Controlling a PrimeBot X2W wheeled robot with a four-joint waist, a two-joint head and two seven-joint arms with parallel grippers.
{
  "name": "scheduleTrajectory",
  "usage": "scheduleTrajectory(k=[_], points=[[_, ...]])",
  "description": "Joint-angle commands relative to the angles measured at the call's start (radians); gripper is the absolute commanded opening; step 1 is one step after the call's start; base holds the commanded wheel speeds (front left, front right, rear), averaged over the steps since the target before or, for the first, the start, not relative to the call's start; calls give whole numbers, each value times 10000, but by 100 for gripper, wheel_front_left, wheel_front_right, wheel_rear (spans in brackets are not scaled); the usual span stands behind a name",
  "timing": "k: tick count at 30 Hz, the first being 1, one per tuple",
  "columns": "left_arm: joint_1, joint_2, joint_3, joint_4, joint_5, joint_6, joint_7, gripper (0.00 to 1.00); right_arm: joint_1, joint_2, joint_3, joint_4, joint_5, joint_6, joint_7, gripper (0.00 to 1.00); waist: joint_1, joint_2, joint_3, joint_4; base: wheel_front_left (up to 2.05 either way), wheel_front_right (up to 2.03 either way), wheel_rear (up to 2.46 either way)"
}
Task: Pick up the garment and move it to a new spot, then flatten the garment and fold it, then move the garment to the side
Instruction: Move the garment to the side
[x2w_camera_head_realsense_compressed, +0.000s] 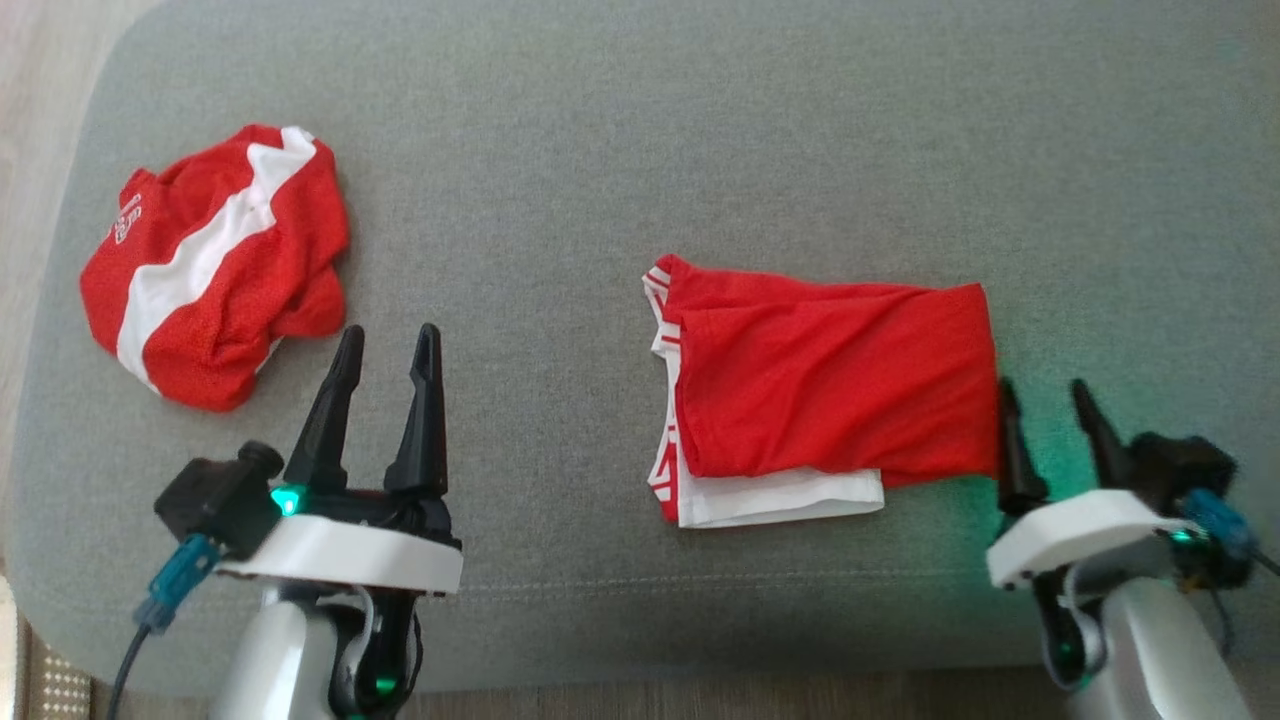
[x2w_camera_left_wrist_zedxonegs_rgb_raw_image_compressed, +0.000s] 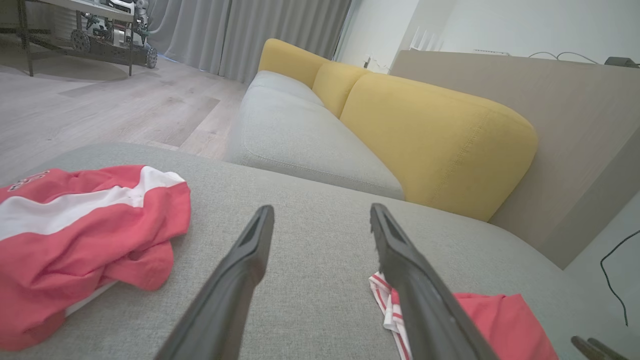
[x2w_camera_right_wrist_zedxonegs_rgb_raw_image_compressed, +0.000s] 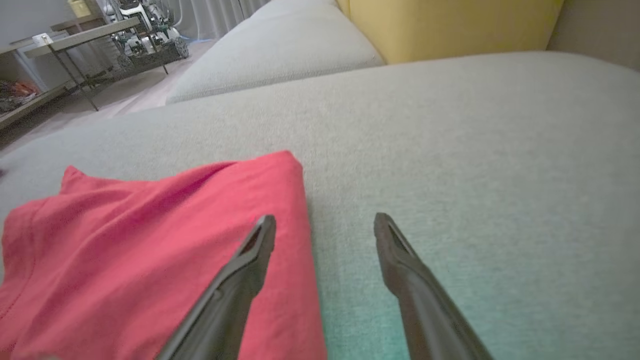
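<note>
One folded garment on grey cushion

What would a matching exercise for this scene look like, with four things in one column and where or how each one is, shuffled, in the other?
Things:
1. crumpled garment
2. folded garment
3. left gripper
4. right gripper

Places or states:
A. open, one finger at the folded piece's right edge
B. heaped near the left end of the grey cushion
C. open, over bare cushion between the two garments
D. flat rectangle with a white layer showing beneath

Pairs: 1-B, 2-D, 3-C, 4-A
</note>
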Motion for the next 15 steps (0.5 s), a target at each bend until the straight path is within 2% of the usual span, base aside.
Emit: scheduleTrajectory(k=[1,14,15], points=[[-471,70,242,-301,51,-20,-122,100,-624,14,412,-22,188,-4,-23,100,0,0,140,26,0,0,0],[-834,70,206,-224,101,-150,-122,100,-1949,-15,1011,1965,638,-4,-35,100,0,0,832,166,0,0,0],[-855,70,198,-220,102,-155,-122,100,-2010,-26,1143,2131,656,-4,-35,96,0,0,851,176,0,0,0]])
